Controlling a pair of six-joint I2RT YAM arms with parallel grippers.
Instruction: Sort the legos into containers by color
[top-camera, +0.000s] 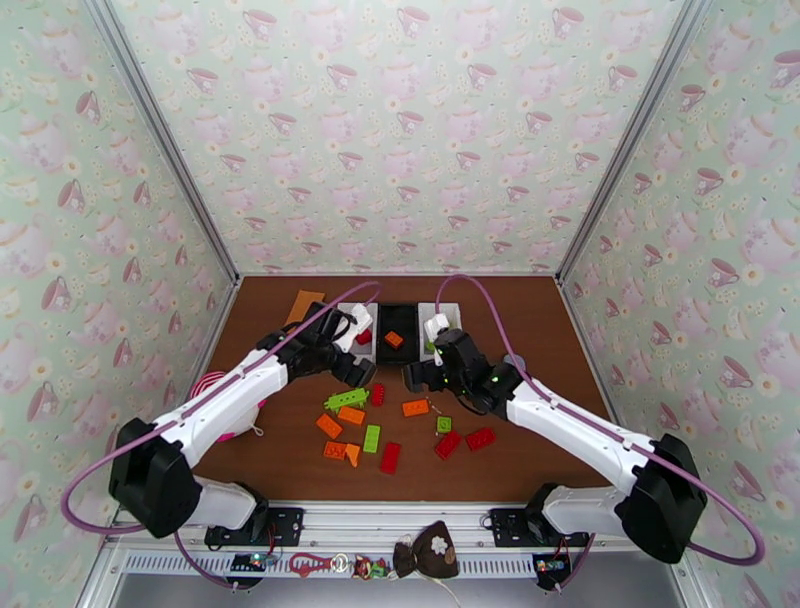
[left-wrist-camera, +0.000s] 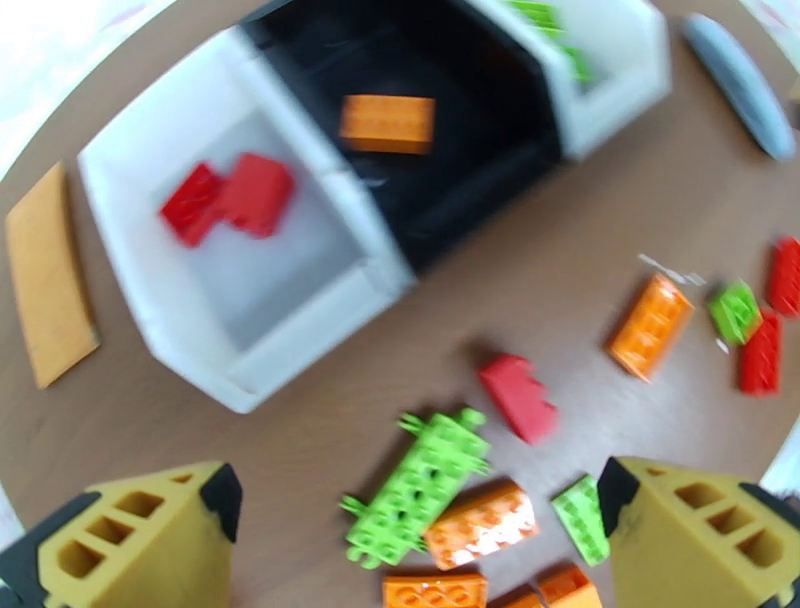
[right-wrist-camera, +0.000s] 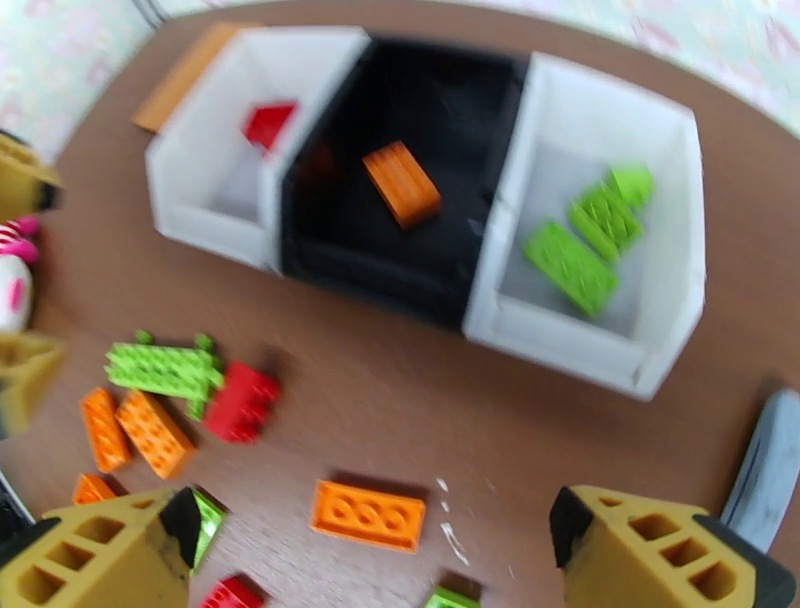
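Sorting partly done: at upper centre, the left white bin (right-wrist-camera: 200, 215) holds red bricks (left-wrist-camera: 230, 195), the black bin (right-wrist-camera: 380, 270) one orange brick (right-wrist-camera: 402, 183), the right white bin (right-wrist-camera: 560, 340) lime green bricks (right-wrist-camera: 585, 240); roughly a dozen loose legos (top-camera: 371, 438) lie just below, left gripper (left-wrist-camera: 415, 495) and right gripper (right-wrist-camera: 372, 520) both wide open, empty.

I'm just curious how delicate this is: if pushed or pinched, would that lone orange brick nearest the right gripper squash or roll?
Probably stiff: the orange brick looks like hard moulded plastic with crisp edges. It lies flat, studs down, so a push should slide it, not roll it.
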